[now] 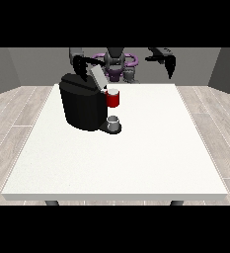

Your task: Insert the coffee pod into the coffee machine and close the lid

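The black coffee machine (82, 106) stands on the white table (136, 158), left of its middle. Its grey lid (97, 77) is tilted up and open. A red pod holder (113, 100) sticks out of the machine's front, and a pale round shape lies in its top; I cannot tell whether that is the coffee pod. Below it a small grey cup (113, 121) rests on the machine's base. The hand at the view's left (79, 68) hovers just behind the machine's top, close to the lid's back. The hand at the view's right (169, 62) hangs raised over the table's far edge, fingers relaxed, holding nothing.
The robot's torso (116, 64) stands behind the table's far edge. The machine occupies the far left quarter of the table. White surface stretches to the right and towards the near edge.
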`<state>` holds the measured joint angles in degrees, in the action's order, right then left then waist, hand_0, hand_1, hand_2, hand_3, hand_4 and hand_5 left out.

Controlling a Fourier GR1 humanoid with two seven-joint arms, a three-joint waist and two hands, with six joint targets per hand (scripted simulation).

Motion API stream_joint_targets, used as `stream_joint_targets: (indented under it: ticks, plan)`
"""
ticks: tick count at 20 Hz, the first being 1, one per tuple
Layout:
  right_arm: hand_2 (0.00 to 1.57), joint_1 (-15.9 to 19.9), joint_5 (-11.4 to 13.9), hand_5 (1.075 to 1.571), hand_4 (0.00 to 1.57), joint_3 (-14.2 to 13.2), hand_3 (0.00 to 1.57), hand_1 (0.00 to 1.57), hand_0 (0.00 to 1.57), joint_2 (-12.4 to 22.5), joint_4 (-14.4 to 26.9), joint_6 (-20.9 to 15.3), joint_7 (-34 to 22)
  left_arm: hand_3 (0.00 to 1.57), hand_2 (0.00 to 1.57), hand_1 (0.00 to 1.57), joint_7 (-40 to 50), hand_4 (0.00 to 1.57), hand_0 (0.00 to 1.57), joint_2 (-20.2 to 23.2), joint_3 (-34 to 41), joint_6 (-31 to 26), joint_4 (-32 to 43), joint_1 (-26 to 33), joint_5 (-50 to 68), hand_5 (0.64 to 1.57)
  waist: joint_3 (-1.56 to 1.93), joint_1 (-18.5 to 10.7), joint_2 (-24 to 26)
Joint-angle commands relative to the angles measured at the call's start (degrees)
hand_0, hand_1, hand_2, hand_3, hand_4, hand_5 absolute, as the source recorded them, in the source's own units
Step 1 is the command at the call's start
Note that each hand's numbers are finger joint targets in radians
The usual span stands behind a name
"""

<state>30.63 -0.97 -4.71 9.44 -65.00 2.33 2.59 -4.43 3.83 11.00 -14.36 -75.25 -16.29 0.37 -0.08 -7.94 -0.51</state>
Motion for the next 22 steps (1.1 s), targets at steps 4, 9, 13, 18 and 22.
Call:
stream_joint_targets:
  ticks: [4, 9, 13, 18, 22]
  plan:
    - [0.00, 3.32, 1.54, 1.571, 0.00, -1.21, 0.00, 0.00, 0.00, -0.53, 6.38, -1.26, 4.72, 0.00, 0.00, 0.00, -1.08, 0.00, 0.00, -1.59, -2.63, 2.07, -5.37, 1.24, -0.20, 1.571, 0.09, -1.63, -3.96]
    - [0.00, 5.71, 1.93, 1.571, 0.00, -0.33, 0.00, 0.00, 0.00, -0.82, 6.70, -0.06, 2.86, 0.00, 0.00, 0.00, 2.12, 0.12, 0.00, 1.16, -1.05, 2.21, -5.06, 1.20, 1.73, 1.571, 0.08, 0.39, -2.79]
    - [0.00, 8.65, 1.98, 1.571, 0.00, 0.82, 0.00, 0.00, 0.00, -1.64, 6.21, 0.88, 0.54, 0.00, 0.00, 0.00, 3.77, 0.00, 0.00, 3.08, 0.24, 2.92, -3.70, -1.60, 1.80, 1.571, 0.08, 1.34, -3.27]
    - [0.00, 7.99, 3.14, 1.571, 0.00, 0.95, 0.00, 0.00, 0.00, -1.08, 7.31, 1.48, 4.20, 0.00, 0.00, 0.00, -1.48, 0.00, 0.00, 2.49, 0.15, 2.51, -1.70, 0.69, 2.23, 1.571, 0.08, 1.51, -5.11]
    - [0.00, 8.80, 2.66, 1.571, 0.11, 0.64, 0.00, 0.00, 0.00, -0.22, 8.11, 3.11, 2.02, 0.00, 0.00, 0.00, 1.23, 0.00, 0.00, 2.31, -2.31, 2.03, -4.37, 3.70, 1.21, 1.571, 0.09, -0.10, -2.19]
